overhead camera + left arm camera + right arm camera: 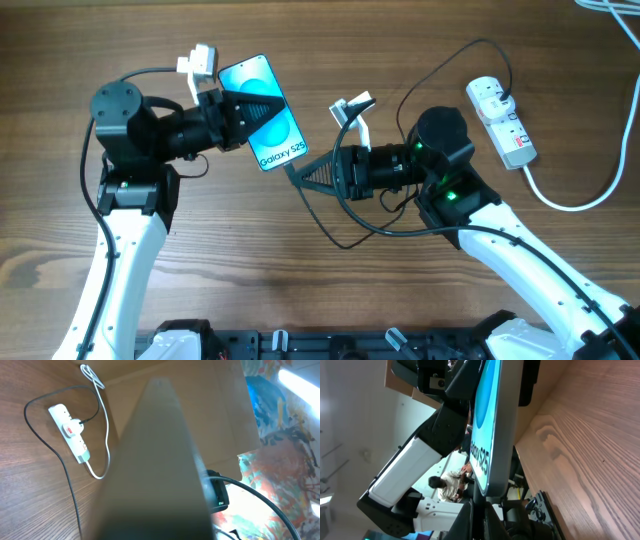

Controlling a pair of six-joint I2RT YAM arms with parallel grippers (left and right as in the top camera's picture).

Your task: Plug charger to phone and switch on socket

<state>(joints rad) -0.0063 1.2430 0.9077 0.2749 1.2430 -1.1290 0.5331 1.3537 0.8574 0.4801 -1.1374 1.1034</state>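
Left gripper (240, 112) is clamped on the Galaxy S25 phone (272, 132), which it holds off the table (300, 300), screen up and well away from the power strip (503, 125), on the far side of my right arm from it. Right gripper (300, 178) is closed too, between phone and strip, with its fingertips right at the phone's lower edge. The charger cable (481, 41) runs out from those fingertips (the connector tip is too small for me to make out). I follow the cable back in a loop to its plug, seated in the strip's outlet. The thick white cord (570, 205) trails off the strip's grey end. On the right wrist view, the phone is seen at a slant, just beyond the fingers.
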